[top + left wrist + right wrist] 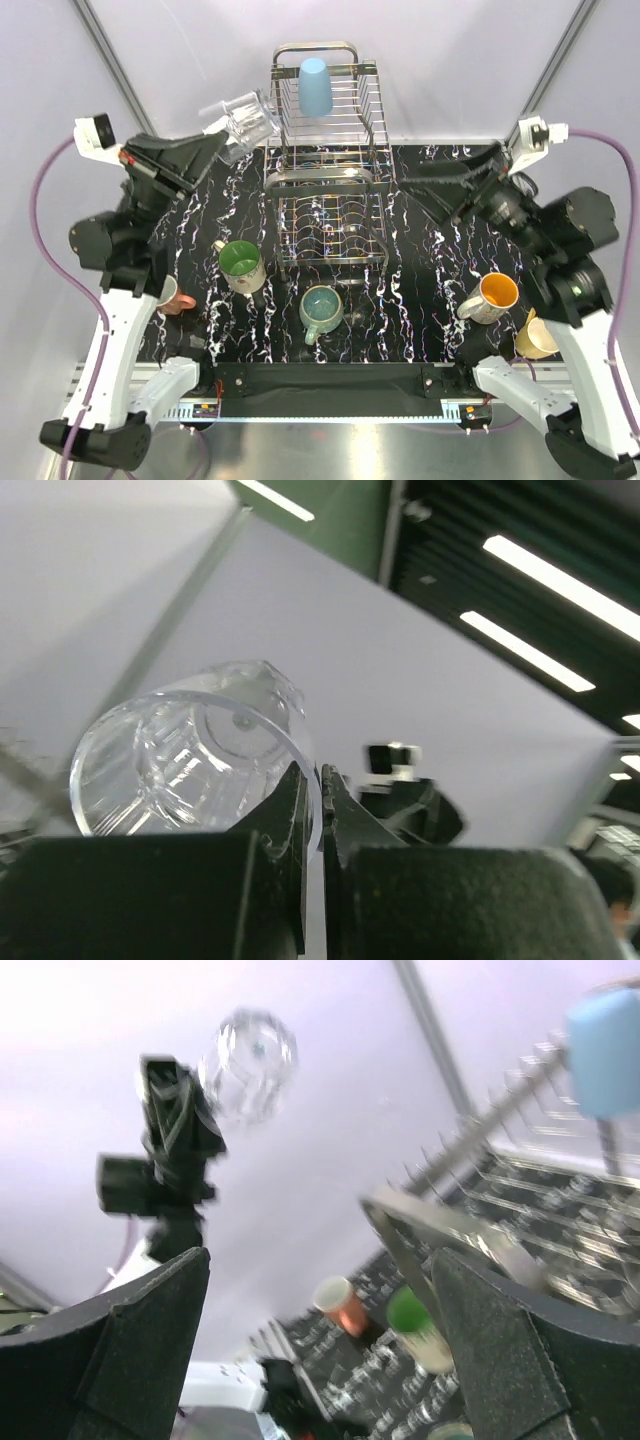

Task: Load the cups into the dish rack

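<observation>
To load it, the left pincer (315, 780) clamps the glass (190, 770) by its rim beside the rack (372, 110); the right pincer (320, 1270) gapes empty

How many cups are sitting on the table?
5: green-lined cream mug left, teal mug centre, orange-lined mug right, pale yellow cup far right and salmon-pink cup far left, both partly hidden.

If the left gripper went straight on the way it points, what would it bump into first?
Probably the white wall. The left gripper, shut on the clear glass, points upward over the rack toward the wall, so the glass would likely pass above the rack. Height is hard to judge from above.
</observation>
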